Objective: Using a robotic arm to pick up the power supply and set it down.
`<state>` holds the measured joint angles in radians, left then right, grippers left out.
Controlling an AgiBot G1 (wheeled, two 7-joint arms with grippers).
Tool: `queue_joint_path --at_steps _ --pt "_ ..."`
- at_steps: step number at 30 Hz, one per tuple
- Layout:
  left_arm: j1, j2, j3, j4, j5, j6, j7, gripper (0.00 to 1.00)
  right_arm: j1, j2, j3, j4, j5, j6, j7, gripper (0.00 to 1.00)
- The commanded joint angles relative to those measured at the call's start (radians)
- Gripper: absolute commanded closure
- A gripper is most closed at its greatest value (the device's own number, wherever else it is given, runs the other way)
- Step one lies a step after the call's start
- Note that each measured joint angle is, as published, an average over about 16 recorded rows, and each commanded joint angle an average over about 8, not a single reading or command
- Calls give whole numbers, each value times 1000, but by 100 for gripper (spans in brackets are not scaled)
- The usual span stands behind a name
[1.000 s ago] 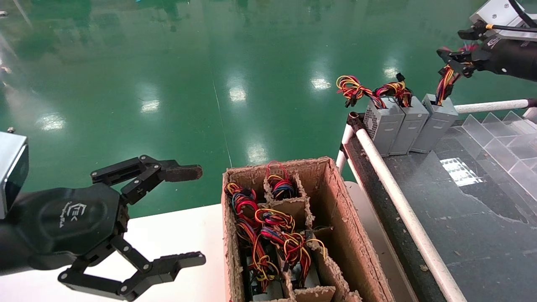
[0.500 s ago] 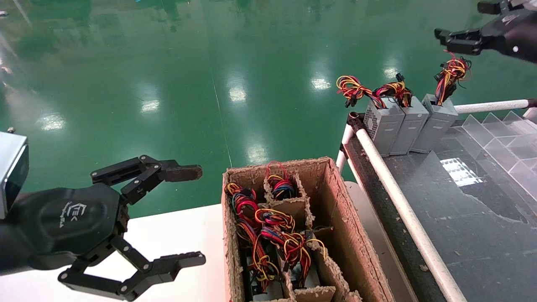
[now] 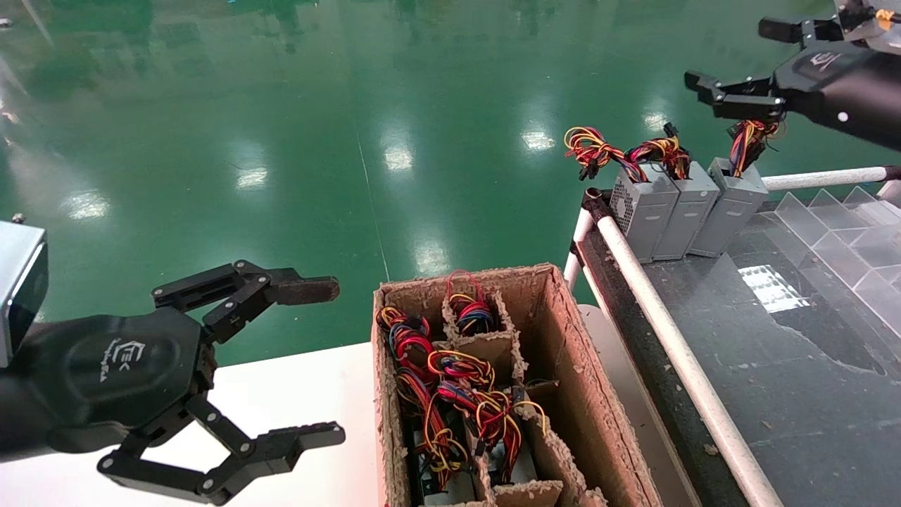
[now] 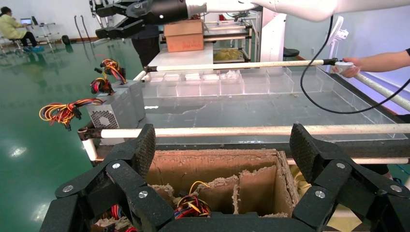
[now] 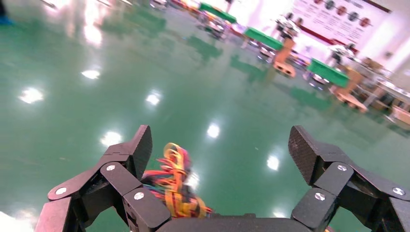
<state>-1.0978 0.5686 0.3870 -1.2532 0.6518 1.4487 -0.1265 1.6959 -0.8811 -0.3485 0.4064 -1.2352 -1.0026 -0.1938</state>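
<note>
Inspecting the bench, we find the robotic arm's right gripper (image 3: 728,67) spread wide and holding nothing, hanging above the power supply (image 3: 728,205). That grey box stands upright on the dark bench top (image 3: 809,380), rightmost of three, beside the middle box (image 3: 681,211) and apart from the vented box (image 3: 642,210). Its wire bundle (image 3: 747,141) rises just under the lower finger. We note the left gripper (image 3: 310,362) parked, fingers wide apart and holding nothing, near the cardboard box (image 3: 563,338) of wired units.
</note>
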Motion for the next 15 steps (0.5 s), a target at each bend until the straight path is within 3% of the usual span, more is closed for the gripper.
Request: queue_joint_path --at_steps 1,15 --pt "0 0 0 0 0 0 0 0 -31 13 3 43 25 -24 19 0" --pt "0 0 0 0 0 0 0 0 -244 106 27 345 198 -194 150 0"
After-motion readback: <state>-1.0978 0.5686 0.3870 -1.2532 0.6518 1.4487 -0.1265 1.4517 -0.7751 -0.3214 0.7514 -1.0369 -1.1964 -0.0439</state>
